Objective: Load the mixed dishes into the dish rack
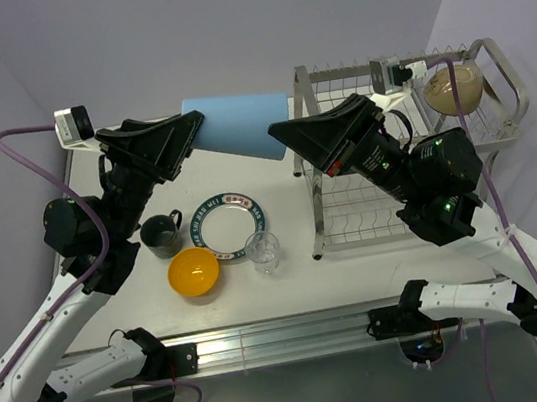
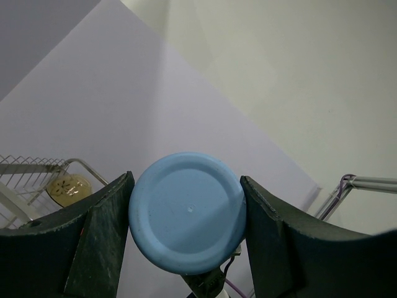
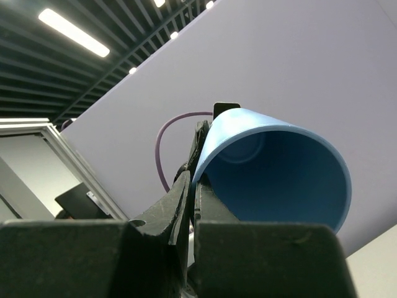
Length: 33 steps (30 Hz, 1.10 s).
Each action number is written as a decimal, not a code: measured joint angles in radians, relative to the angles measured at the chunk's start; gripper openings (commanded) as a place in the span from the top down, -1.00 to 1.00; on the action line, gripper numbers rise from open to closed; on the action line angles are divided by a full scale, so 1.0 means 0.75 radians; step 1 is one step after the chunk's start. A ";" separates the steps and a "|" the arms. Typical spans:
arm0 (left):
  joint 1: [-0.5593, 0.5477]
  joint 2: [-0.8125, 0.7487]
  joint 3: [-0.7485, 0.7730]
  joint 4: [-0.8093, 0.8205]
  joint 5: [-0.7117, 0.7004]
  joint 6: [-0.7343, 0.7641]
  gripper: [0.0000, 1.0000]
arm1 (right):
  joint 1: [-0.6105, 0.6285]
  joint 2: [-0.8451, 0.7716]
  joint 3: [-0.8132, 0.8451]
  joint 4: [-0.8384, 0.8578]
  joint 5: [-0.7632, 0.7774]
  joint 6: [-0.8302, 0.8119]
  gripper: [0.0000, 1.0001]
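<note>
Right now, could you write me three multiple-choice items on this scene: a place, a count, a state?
1. How many dishes stand on the white table? A two; B four; C six.
2. Where is the beige round bowl? A on the table; B in a hand; C in the silver wire dish rack.
3. How is the light blue plastic tumbler? A held sideways in the left hand; B upright on the table; C inside the rack.
1 B: dark squiggled mug, teal-rimmed white plate, small orange bowl, clear glass.
2 C: it sits at the rack's far right end.
3 A: its base sits between the fingers.
</note>
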 measured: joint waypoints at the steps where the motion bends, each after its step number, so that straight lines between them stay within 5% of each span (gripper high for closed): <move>1: 0.005 0.001 0.000 -0.001 0.006 -0.004 1.00 | -0.002 0.000 0.000 -0.003 0.000 0.000 1.00; 3: 0.016 0.002 0.000 -0.006 0.021 -0.019 1.00 | -0.004 -0.001 0.000 -0.008 0.000 0.002 0.70; 5: 0.031 0.002 -0.001 -0.025 0.042 -0.036 0.99 | -0.008 -0.003 0.000 -0.027 0.004 0.012 -0.40; 6: 0.036 0.001 -0.001 -0.038 0.056 -0.044 1.00 | -0.011 -0.004 0.001 -0.036 0.008 0.015 -0.80; 7: 0.045 -0.001 -0.001 -0.057 0.070 -0.054 1.00 | -0.014 -0.007 0.003 -0.053 0.015 0.014 -0.99; 13: 0.110 -0.049 -0.006 -0.290 0.096 -0.017 1.00 | -0.022 -0.065 0.007 -0.210 0.086 -0.041 -0.99; 22: 0.125 0.022 0.321 -0.872 -0.030 0.356 0.99 | -0.024 -0.254 0.143 -0.594 0.315 -0.235 -0.99; 33: 0.125 0.210 0.031 -0.817 -0.125 0.461 1.00 | -0.024 -0.470 0.517 -0.955 0.603 -0.431 -0.99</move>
